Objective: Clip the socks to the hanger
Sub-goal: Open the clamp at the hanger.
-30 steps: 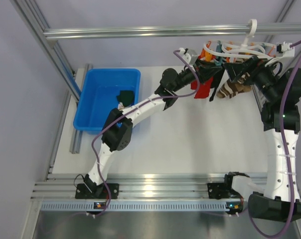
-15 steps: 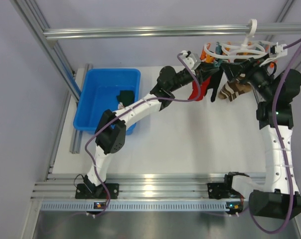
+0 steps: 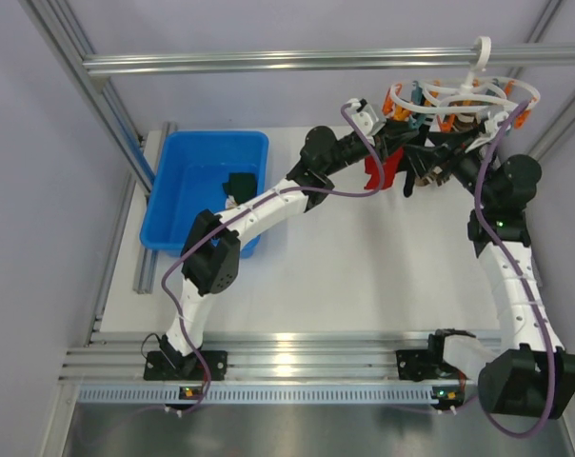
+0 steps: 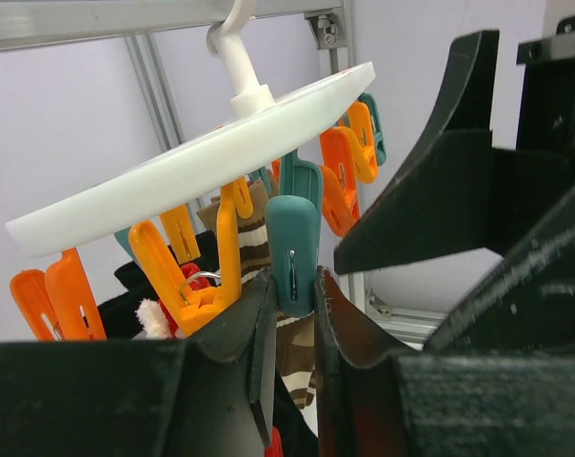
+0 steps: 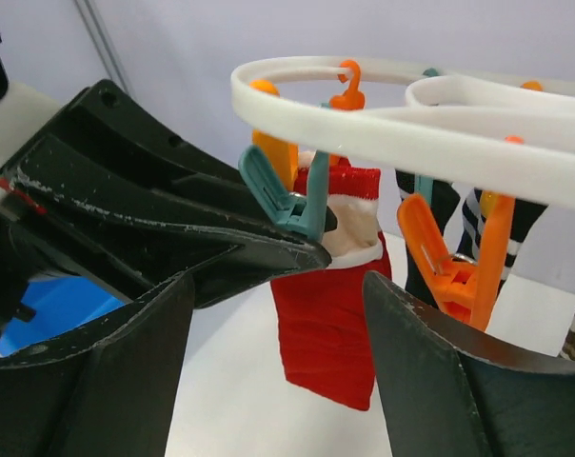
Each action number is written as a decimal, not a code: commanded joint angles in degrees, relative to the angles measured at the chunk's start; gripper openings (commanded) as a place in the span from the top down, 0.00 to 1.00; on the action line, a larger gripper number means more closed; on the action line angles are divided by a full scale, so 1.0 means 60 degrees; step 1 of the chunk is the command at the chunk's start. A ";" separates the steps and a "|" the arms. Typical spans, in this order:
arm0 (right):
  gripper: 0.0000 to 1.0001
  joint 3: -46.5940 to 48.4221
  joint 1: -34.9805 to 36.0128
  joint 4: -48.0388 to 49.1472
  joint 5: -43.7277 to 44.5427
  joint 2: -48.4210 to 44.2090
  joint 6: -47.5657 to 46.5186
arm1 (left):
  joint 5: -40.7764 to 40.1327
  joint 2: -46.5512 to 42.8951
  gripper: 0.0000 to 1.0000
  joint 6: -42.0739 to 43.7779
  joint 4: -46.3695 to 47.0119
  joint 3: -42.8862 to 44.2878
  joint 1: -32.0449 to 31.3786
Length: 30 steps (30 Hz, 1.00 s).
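The left end effector (image 4: 295, 290) is pinched shut on a teal peg (image 4: 292, 238) of the hanger (image 3: 464, 93) hung far right above the counter (image 3: 364, 276), the right end effector (image 5: 278, 295) is open and empty by the red sock (image 5: 326, 333), so seat the cuff deep in the peg before releasing.

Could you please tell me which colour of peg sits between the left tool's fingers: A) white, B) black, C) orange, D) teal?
D: the left wrist view shows a teal peg between the fingers of the left tool, with orange pegs hanging beside it.
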 commanded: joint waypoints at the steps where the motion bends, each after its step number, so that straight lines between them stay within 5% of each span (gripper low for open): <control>1: 0.30 -0.0477 0.0268 0.2276 0.0178 -0.0471 -0.0446 | 0.0555 -0.0604 1.00 0.0140 0.0107 0.0157 -0.0131; 10: 0.35 -0.0786 0.0385 0.3816 0.0765 -0.0179 0.0212 | 0.0643 -0.0575 1.00 0.0140 0.0209 0.0084 -0.0160; 30: 0.41 -0.0434 0.0810 0.4388 0.1775 0.0334 0.0052 | 0.0746 -0.0501 1.00 0.0154 0.0151 0.0069 -0.0204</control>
